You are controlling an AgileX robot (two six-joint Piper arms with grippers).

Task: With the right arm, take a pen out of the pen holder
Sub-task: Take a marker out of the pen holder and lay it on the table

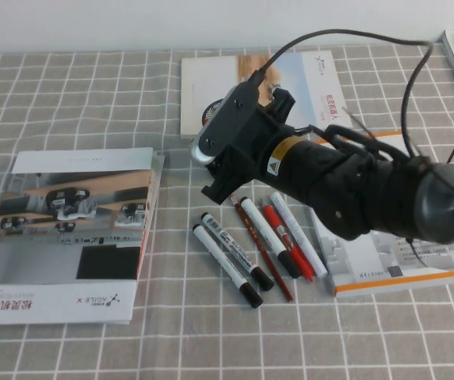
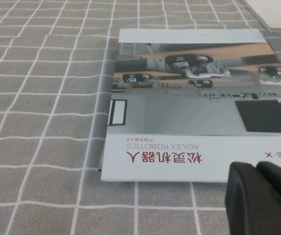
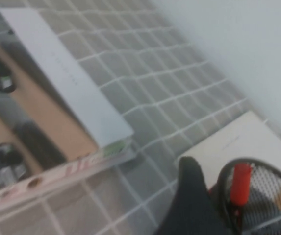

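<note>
Right gripper is beside the mesh pen holder and its red pen; its opening cannot be told. Left gripper, closed and empty, hovers short of an AgileX brochure.

Six loose pens, four booklets, one pen holder.

Pens between left brochure and right booklet; right gripper beside pens, left gripper near brochure

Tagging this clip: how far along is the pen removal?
Done: several pens lie on the cloth. In hand: right gripper hangs near them, nothing visibly held; left gripper parked by the booklet. To do, perhaps: a red pen sits in the holder.
</note>
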